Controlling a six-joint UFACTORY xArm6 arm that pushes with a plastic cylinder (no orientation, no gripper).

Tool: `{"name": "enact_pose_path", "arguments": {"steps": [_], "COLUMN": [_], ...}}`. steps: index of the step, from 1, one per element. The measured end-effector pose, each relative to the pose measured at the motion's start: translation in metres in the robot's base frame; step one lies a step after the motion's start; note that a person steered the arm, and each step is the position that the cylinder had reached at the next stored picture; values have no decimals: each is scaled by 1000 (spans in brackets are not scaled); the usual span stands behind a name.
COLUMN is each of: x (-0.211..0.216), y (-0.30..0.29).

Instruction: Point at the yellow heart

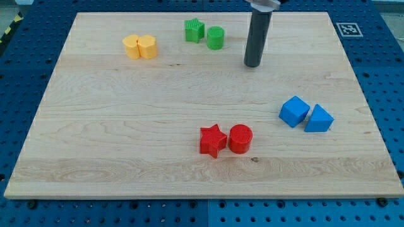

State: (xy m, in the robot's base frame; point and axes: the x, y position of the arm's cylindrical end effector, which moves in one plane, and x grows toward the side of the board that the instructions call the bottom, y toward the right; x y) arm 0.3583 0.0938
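Two yellow blocks sit touching at the view's upper left. The left one looks like the yellow heart. The right one looks many-sided. My tip (pixel 252 65) rests on the board at the upper middle, far to the right of the yellow pair, and touches no block. The nearest block to it is the green cylinder (pixel 216 38), to its upper left.
A green star (pixel 194 30) stands just left of the green cylinder. A red star (pixel 213 140) and a red cylinder (pixel 240 139) sit side by side at the lower middle. A blue cube (pixel 294 111) and a blue triangle block (pixel 319 118) sit at the right.
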Motion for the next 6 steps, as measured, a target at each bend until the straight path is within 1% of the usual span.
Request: {"name": "enact_pose_path", "arguments": {"steps": [2,3,4,6], "x": [0,5,23,31], "y": [0,-31,-90,-221]}}
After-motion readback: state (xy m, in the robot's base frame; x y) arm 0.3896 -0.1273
